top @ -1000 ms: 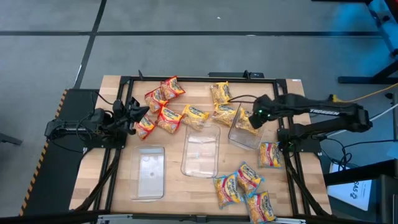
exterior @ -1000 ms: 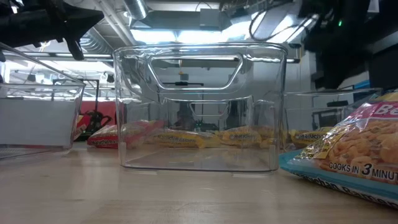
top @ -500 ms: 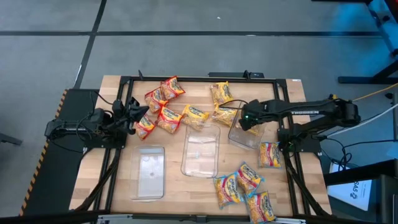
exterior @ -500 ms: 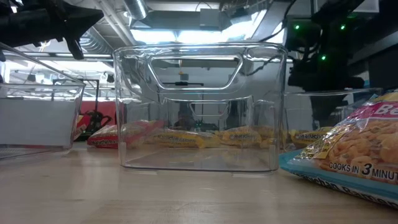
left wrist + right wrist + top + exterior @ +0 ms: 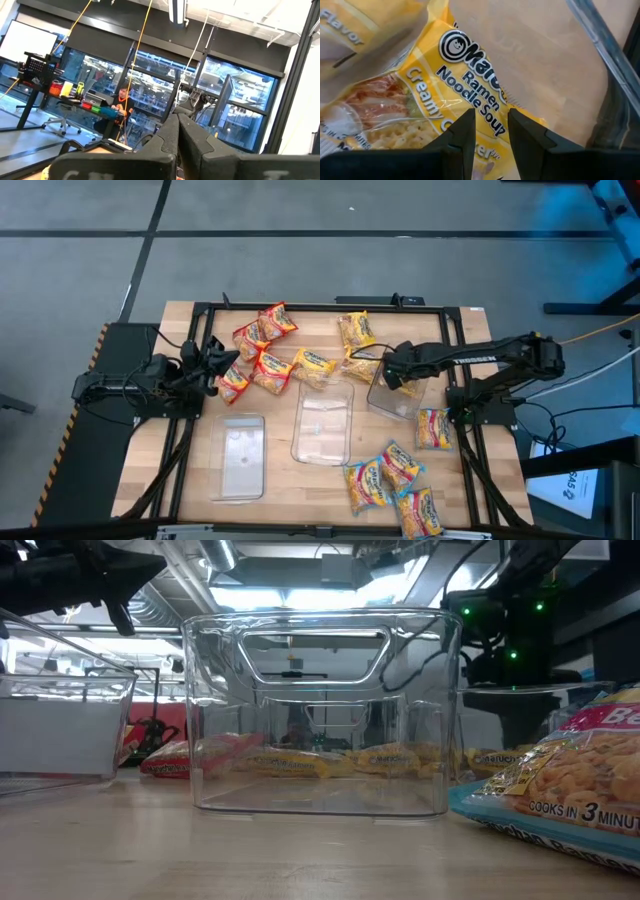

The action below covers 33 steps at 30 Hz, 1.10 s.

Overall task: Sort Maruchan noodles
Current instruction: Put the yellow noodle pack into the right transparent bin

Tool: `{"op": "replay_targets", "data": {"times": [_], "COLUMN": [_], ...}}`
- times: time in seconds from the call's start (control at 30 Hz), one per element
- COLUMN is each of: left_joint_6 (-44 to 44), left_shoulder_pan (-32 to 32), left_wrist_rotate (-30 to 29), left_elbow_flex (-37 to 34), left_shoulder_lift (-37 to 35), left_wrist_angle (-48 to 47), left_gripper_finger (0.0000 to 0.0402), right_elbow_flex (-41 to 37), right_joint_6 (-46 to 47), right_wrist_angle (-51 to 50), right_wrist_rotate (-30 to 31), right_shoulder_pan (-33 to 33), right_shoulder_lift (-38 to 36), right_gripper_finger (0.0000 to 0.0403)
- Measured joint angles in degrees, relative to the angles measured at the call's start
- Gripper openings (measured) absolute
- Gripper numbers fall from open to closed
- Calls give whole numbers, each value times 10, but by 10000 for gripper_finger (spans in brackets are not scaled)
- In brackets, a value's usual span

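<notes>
Maruchan packets lie scattered in the high view: red ones at far left, yellow ones at far centre, and mixed ones near the front edge. My right gripper is down over a yellow Creamy Chicken packet that lies in the right tray. It is open by a narrow gap, with the packet showing between the fingers. My left gripper waits at the left, shut, beside a red packet. My right gripper comes at the yellow packet's printed face from above, slanting from the table's right, one finger on either side of the lettering. I cannot tell whether the fingertips touch the packet.
Three clear trays stand on the table: left, middle and right, the right one holding a yellow packet. That tray's wall runs close beside my right gripper. A packet lies near the right rail. The low view looks through the middle tray.
My right gripper has come down over the right tray, close to the yellow packet inside it. The packets and trays have stayed where they were.
</notes>
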Motion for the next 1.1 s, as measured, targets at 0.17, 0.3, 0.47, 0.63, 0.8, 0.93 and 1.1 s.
{"op": "replay_targets", "data": {"times": [0.17, 0.3, 0.47, 0.63, 0.8, 0.93, 1.1], "left_joint_6": [-1, -1, -1, 0, 1, 1, 1], "left_shoulder_pan": [0, 0, 0, 0, 0, 0, 0], "left_wrist_rotate": [0, 0, 0, 0, 3, 3, 4], "left_elbow_flex": [0, 0, 0, 0, 0, 0, 0], "left_shoulder_lift": [0, 0, 0, 0, 0, 0, 0], "left_wrist_angle": [0, 0, 0, 0, 0, 0, -1], "left_gripper_finger": [0, 0, 0, 0, 0, 0, 0], "right_elbow_flex": [0, 0, 0, 0, 0, 19, 88], "right_joint_6": [0, 3, 15, 15, 15, 15, 11], "right_wrist_angle": [-6, -6, -6, -6, -6, -25, -113], "right_wrist_rotate": [-14, -27, -42, -43, -44, -47, -27], "right_shoulder_pan": [0, 0, 0, 0, 0, 0, 0], "right_shoulder_lift": [1, 1, 1, 1, 0, -5, -5], "right_gripper_finger": [113, 107, 62, 7, 3, 2, 1]}}
